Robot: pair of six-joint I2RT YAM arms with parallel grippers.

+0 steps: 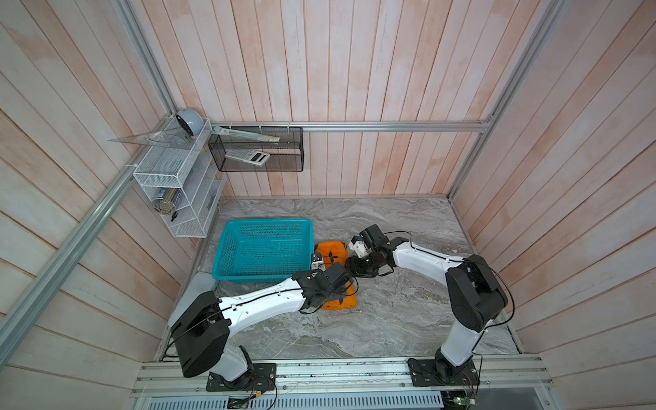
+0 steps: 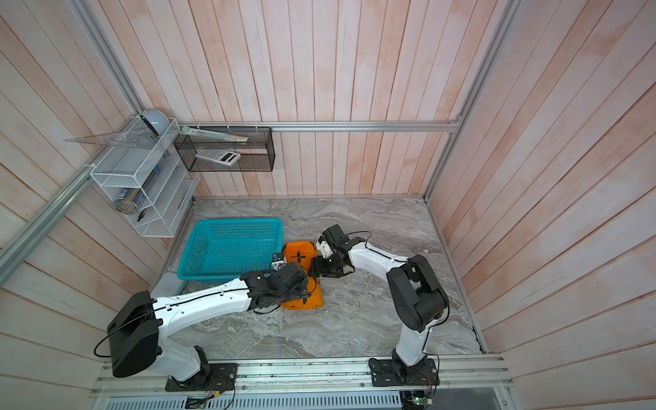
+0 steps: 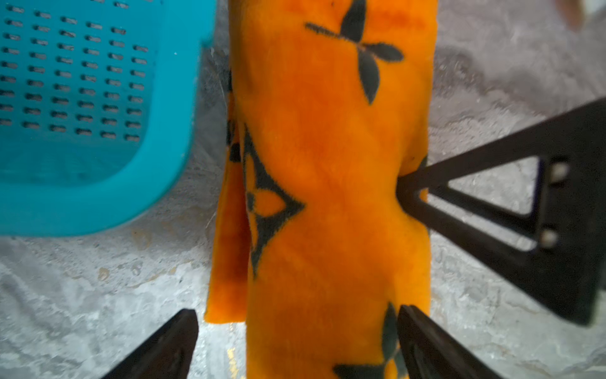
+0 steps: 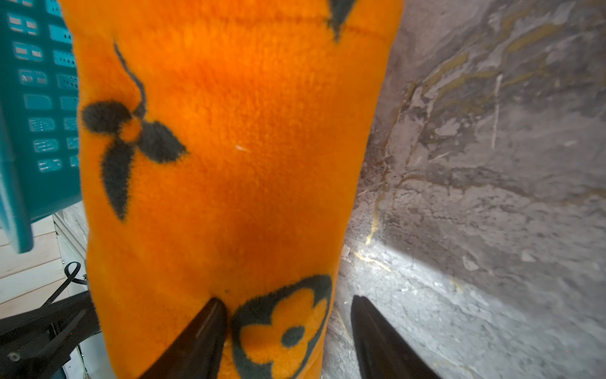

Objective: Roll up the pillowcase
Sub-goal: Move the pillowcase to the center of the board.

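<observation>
The pillowcase (image 1: 332, 252) lies on the marble table as an orange roll with black flower prints, right beside the teal basket. In the left wrist view the pillowcase (image 3: 328, 183) runs between the fingers of my left gripper (image 3: 296, 323). That gripper is open wide, with a gap on one side and a loose flap beside the roll. My right gripper (image 4: 287, 308) is open too: one finger rests on the pillowcase (image 4: 229, 164), the other hangs over bare table. In both top views my left gripper (image 1: 335, 284) and right gripper (image 1: 354, 266) meet over the roll's middle, which they hide.
The teal basket (image 1: 269, 222) stands just left of the roll, its corner almost touching it. A white wire shelf (image 1: 170, 177) and a black mesh bin (image 1: 255, 167) hang on the back-left walls. Wooden walls close in three sides, and marble tabletop (image 1: 408, 312) lies to the right.
</observation>
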